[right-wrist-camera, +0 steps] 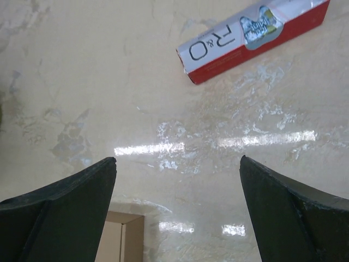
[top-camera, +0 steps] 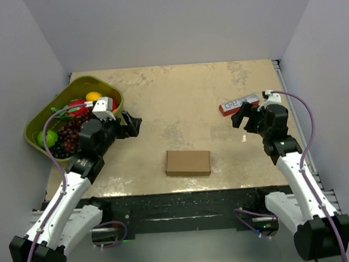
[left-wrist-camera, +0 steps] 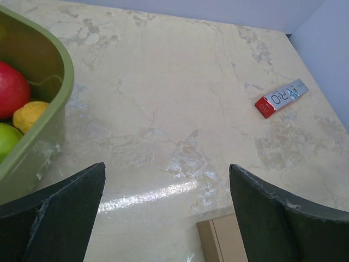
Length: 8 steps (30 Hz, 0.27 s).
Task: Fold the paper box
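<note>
At the far left a green basket [left-wrist-camera: 38,142] of fruit sits on the marbled surface [top-camera: 178,95]. Just right of it the left pincer [top-camera: 131,125] hangs wide and empty. The paper box [top-camera: 188,163] lies flat at the near middle — a closed brown rectangle, clear of both arms. Farther right, the right pincer [top-camera: 243,115] gapes wide too — empty, just beside a red-and-white carton [top-camera: 240,104].
</note>
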### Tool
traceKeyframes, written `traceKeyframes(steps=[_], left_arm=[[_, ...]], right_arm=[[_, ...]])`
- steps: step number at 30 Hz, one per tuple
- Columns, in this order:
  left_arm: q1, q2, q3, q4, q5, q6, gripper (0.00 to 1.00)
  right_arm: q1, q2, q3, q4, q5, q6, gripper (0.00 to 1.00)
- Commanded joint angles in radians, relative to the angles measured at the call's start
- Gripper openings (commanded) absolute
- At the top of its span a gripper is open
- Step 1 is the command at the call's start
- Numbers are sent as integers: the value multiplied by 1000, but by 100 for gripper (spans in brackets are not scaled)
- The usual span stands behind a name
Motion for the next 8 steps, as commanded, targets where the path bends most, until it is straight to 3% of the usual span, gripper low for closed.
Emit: traceKeyframes(steps=[1,8], left_arm=[[5,11,115,-181,-40,80,100],[5,-28,103,-175,-66,92,100]], right_arm=[[-2,-67,15,46,28,-33,99],[-1,-67,15,47,39,-39,99]])
